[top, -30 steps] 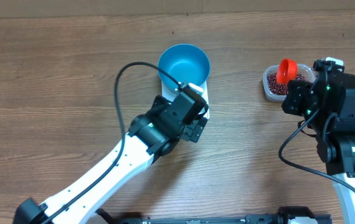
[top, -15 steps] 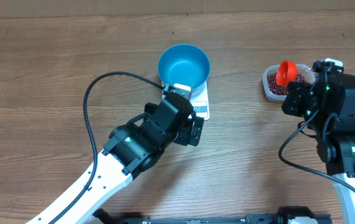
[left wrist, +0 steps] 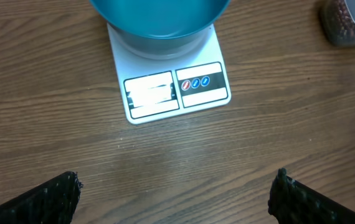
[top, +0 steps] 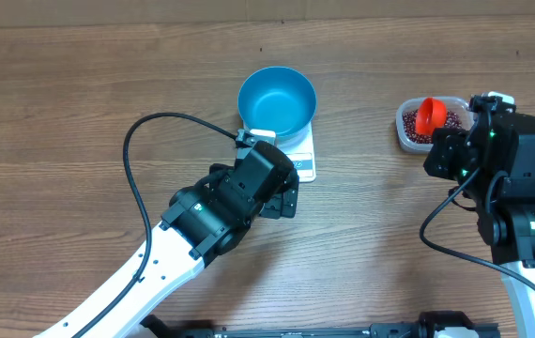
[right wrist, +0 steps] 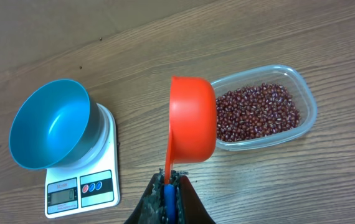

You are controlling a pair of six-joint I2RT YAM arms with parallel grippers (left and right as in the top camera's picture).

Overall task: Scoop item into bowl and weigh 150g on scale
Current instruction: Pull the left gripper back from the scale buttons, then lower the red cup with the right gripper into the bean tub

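The table [top: 80, 113] is brown wood with a visible grain, matt. The bowl [top: 277, 99] is smooth blue plastic with a soft sheen; the scale [left wrist: 165, 102] is smooth white plastic. The tub [right wrist: 308, 106] is clear, glossy plastic, and the scoop [right wrist: 193, 118] is smooth orange plastic. The beans [right wrist: 258, 112] are dark red, hard-looking and faintly shiny.

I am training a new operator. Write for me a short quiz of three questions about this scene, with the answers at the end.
1. True or false: the blue bowl stands on the scale.
2. What does the right gripper hold? A) the orange scoop B) the blue bowl C) nothing
3. Fill in the missing word: the beans lie in the clear ____.
Key: 1 true; 2 A; 3 tub.
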